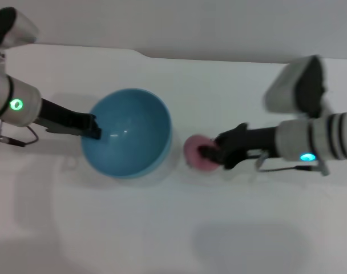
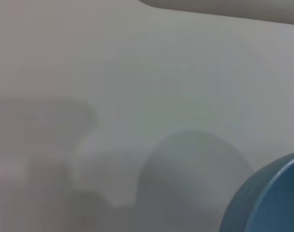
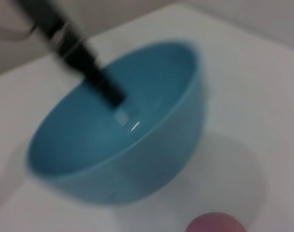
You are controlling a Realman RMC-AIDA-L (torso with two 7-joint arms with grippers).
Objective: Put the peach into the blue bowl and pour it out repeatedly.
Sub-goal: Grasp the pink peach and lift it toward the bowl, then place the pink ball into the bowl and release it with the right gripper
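The blue bowl [image 1: 128, 132] is empty and sits tilted at the middle left of the white table. My left gripper [image 1: 96, 128] is shut on the bowl's left rim. The pink peach [image 1: 194, 150] is just right of the bowl, level with its rim. My right gripper [image 1: 210, 152] is closing on the peach from the right side. In the right wrist view the bowl [image 3: 137, 159] fills the middle with the left gripper's dark fingers [image 3: 96, 79] over its rim, and the top of the peach [image 3: 214, 223] shows at the edge. The left wrist view shows mostly the white table, with part of the bowl in the lower right corner.
The white table [image 1: 173, 228] spreads around the bowl, and its far edge [image 1: 219, 60] runs along the back under a grey wall. The right arm's grey wrist housing [image 1: 299, 85] stands above the table at the right.
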